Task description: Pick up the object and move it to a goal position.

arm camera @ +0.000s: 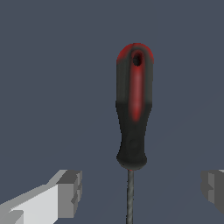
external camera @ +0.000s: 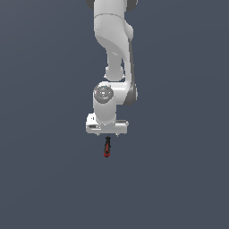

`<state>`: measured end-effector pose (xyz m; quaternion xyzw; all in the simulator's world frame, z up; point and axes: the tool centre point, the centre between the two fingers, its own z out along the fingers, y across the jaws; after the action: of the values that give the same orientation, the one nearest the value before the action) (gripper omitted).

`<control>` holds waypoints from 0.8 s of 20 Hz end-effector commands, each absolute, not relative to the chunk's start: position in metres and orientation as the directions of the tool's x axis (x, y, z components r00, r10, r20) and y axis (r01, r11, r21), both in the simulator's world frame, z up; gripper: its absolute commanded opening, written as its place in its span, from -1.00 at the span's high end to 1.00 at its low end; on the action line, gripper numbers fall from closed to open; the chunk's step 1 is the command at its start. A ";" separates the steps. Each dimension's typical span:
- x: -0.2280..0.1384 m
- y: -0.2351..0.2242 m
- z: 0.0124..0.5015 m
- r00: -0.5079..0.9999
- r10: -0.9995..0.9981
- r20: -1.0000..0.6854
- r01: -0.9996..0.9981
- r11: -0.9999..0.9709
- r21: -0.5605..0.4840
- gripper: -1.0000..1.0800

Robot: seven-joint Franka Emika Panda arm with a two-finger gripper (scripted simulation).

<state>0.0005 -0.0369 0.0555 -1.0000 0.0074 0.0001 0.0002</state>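
Gripper (arm camera: 141,192) open, fingers (arm camera: 70,192) wide apart, nothing held. Screwdriver (arm camera: 133,113) lay betw. fingers, touching neither; grey shaft (arm camera: 130,197) ran back toward palm, red/black handle pointed away. Ext. view: tool directly under gripper (external camera: 107,133); gap above it unclear, prob. small.
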 end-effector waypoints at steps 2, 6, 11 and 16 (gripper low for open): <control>-0.001 -0.037 0.039 1.000 -0.015 -0.001 -0.015 -1.000 0.000 -0.92; -0.001 -0.037 0.021 1.000 -0.015 0.000 -0.015 -1.000 0.000 -0.92; 0.000 -0.038 0.015 1.000 -0.015 0.000 -0.015 -1.000 0.000 -0.92; 0.000 -0.038 0.015 1.000 -0.015 0.000 -0.015 -1.000 0.000 1.00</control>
<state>0.0000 -0.0376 0.0148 -1.0000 0.0073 0.0004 0.0000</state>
